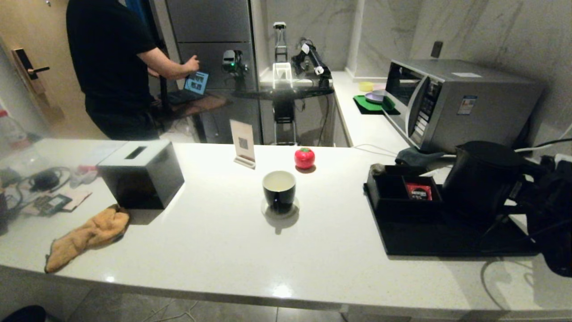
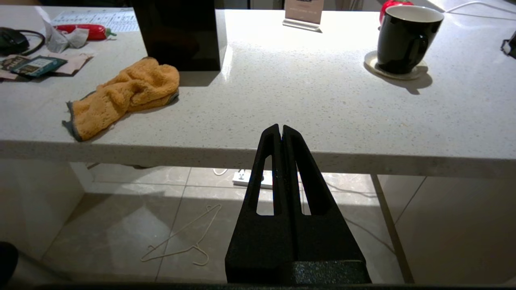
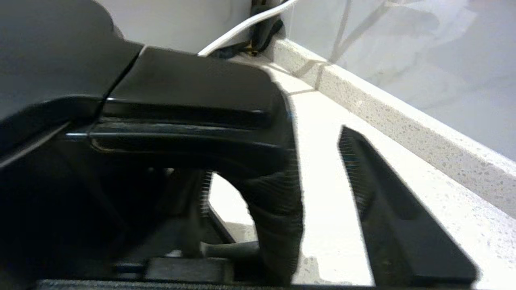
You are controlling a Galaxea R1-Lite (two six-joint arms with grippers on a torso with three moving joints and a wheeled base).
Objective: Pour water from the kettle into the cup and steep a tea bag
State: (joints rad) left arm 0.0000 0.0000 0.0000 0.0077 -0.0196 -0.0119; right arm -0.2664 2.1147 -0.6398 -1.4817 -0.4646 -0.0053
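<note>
The matte black kettle (image 1: 480, 179) stands on a black tray (image 1: 447, 241) at the right of the counter. My right gripper (image 1: 529, 181) is at its loop handle (image 3: 274, 209). It is open, one finger on each side of the handle, and a bright gap separates the handle from the outer finger (image 3: 363, 177). The black cup (image 1: 279, 190) with its white inside sits on a coaster mid-counter and also appears in the left wrist view (image 2: 405, 38). Water in it I cannot make out. A red sachet (image 1: 419, 191) lies in the low black box. My left gripper (image 2: 281, 129) hangs shut and empty before the counter's front edge.
A microwave (image 1: 460, 105) stands behind the kettle with cables beside it. A red tomato-shaped object (image 1: 304, 158), a small sign (image 1: 243, 143), a black tissue box (image 1: 140, 174) and an orange cloth (image 1: 89, 235) lie on the counter. A person (image 1: 116, 67) stands at the far left.
</note>
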